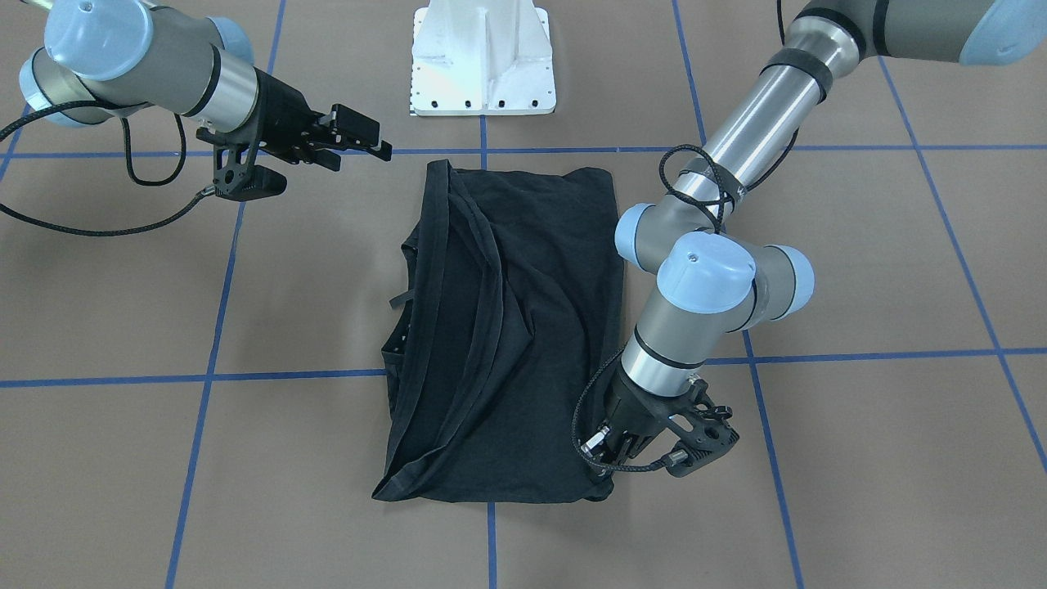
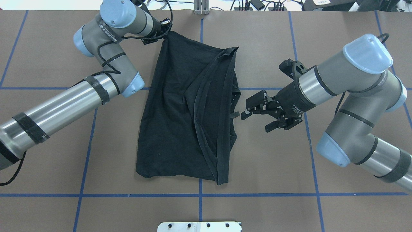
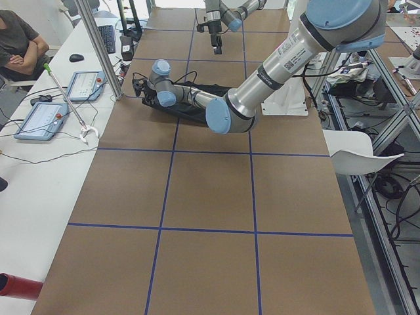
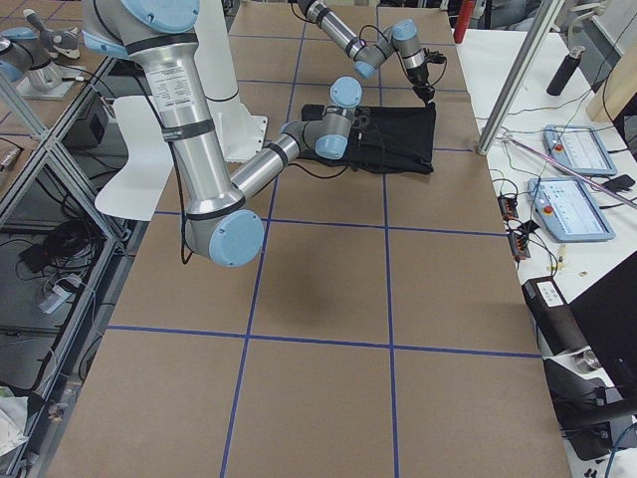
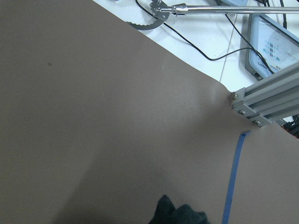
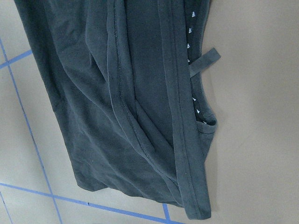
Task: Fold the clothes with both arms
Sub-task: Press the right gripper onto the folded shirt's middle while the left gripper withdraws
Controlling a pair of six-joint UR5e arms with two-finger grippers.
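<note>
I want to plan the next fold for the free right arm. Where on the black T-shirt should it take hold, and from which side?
On the black T-shirt, probably the far right corner, matching the corner the left end effector seems to pinch. The folded hems meet there in a point beside bare table, so the open right end effector can come from its own side.
</note>
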